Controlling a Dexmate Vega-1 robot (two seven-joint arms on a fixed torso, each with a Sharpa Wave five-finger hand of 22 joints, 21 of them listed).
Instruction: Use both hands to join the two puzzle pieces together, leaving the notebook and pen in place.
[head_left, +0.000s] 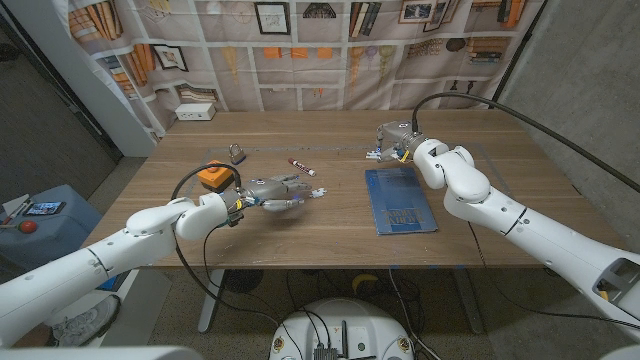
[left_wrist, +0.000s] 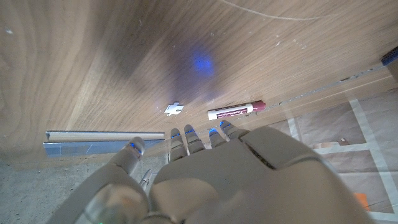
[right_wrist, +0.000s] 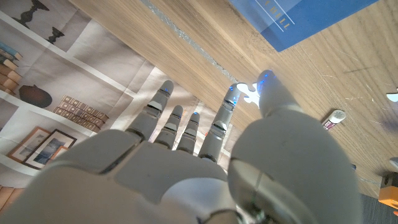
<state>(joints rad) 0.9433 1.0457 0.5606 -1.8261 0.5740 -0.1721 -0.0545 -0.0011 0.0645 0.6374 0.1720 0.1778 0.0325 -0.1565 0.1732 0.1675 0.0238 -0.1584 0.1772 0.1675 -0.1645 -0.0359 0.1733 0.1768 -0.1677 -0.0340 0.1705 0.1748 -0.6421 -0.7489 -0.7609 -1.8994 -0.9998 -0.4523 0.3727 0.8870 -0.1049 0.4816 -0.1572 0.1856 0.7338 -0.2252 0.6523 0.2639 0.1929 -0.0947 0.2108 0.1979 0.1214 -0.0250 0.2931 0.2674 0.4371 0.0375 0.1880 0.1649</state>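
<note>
Points left hand (head_left: 272, 193), fingers (left_wrist: 186, 140) spread and empty, at one white puzzle piece (left_wrist: 175, 109) lying just beyond them at 3 o'clock, likely lined up for a pick, pen (head_left: 302, 167) at the piece's 11 o'clock. Brackets second puzzle piece (right_wrist: 247, 93) between thumb and a finger of right hand (head_left: 397, 140), at 12 o'clock of blue notebook (head_left: 400, 198); cannot tell whether pinched. Stands at a scuffed wooden tabletop (head_left: 480, 230) before a printed bookshelf backdrop (head_left: 300, 50).

You are looking at a wooden table (head_left: 300, 235) bearing an orange-and-black object (head_left: 214, 177) near its left edge, what may be a small padlock (head_left: 237, 153) lying just beyond it, and a white box (head_left: 195, 111) sitting at the far left corner.
</note>
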